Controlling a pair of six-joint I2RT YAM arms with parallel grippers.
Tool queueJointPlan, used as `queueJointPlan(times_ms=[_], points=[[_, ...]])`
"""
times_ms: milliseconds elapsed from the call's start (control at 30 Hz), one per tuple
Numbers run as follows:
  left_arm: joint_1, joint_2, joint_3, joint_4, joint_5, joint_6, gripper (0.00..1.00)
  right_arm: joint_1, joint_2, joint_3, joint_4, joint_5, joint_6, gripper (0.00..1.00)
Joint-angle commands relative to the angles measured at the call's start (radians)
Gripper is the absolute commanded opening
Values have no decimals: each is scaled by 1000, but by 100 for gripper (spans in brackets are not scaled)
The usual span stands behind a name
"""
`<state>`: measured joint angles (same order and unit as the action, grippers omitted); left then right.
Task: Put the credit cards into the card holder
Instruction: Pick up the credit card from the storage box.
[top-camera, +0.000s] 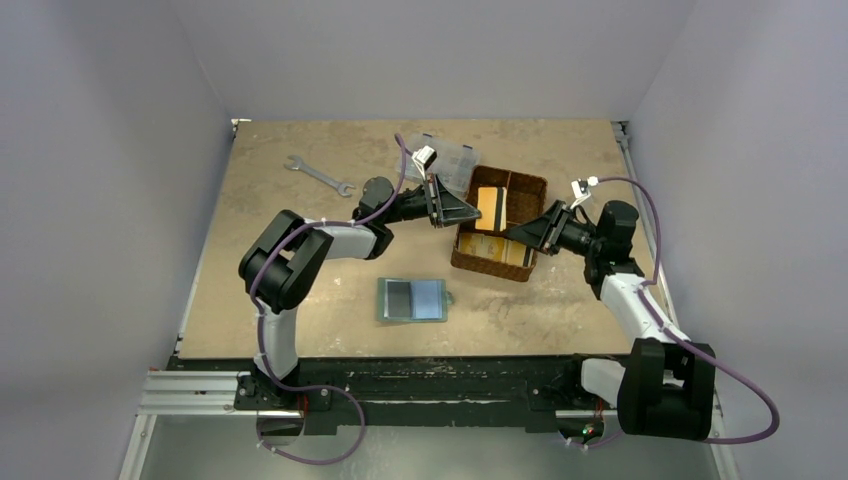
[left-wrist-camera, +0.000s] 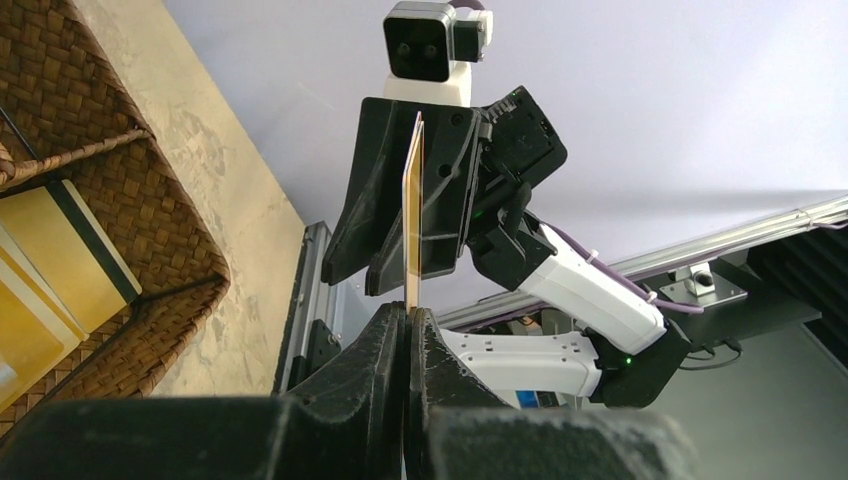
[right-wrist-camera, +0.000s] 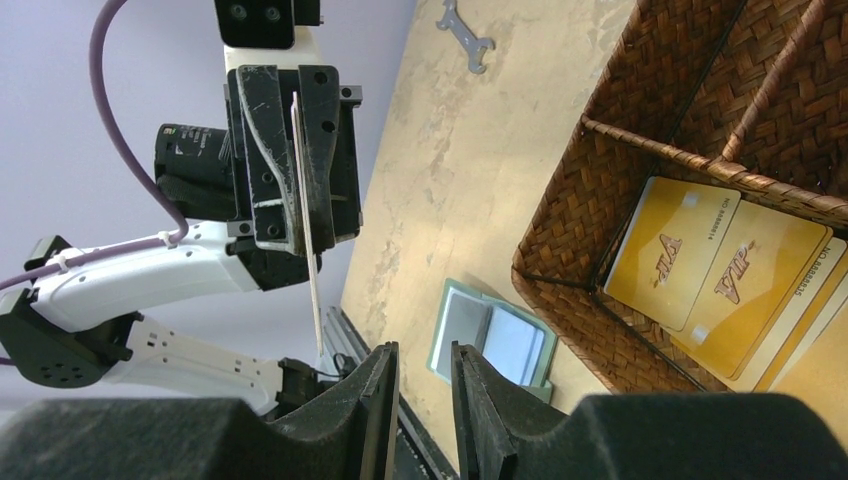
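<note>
card held over basket; holder lies on basket's near-left side

**grip state.** the left gripper (left-wrist-camera: 410, 318) is clenched on one edge of an orange-gold card (top-camera: 490, 208). the card hangs flat above the far-left compartment of the woven basket (top-camera: 492, 268) and touches nothing else. the right gripper (right-wrist-camera: 421, 378) is released. its jaws stand apart with nothing between them, over the basket's right rim, facing the card's free edge.

**governing relation.** in the top view the card's long axis runs roughly far to near, across the line joining the two claws. in the right wrist view the card is edge-on and parallel to the open jaw slot, but its free edge sits to one side of the slot, not inside it. a hand-off would need that offset closed first.

**target.** the card holder (top-camera: 412, 298) lies open and flat on the table, just off the basket's near-left corner and apart from it. the left gripper is the nearer claw.

**remaining stock.** more gold cards (right-wrist-camera: 700, 270) lie in the basket's near compartment.

**legible marks.** "vip" reads on two basket cards. a small number line beside it is too fine to read. the held card shows a dark stripe and no readable text.
</note>
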<state>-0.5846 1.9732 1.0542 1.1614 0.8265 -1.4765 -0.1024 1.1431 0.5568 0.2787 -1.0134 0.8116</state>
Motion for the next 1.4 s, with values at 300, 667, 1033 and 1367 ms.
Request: queueJointPlan(times_ms=[300, 667, 1033, 1367], points=[[1, 13, 2, 67, 7, 11, 0, -5, -126, 15, 88, -8, 35, 43], [-16, 21, 10, 108, 20, -18, 0, -3, -53, 7, 175, -33, 76, 38], [-19, 27, 12, 150, 25, -50, 0, -3, -42, 6, 144, -21, 50, 30], [-25, 38, 23, 159, 23, -62, 0, 4, -39, 6, 153, -34, 52, 27]])
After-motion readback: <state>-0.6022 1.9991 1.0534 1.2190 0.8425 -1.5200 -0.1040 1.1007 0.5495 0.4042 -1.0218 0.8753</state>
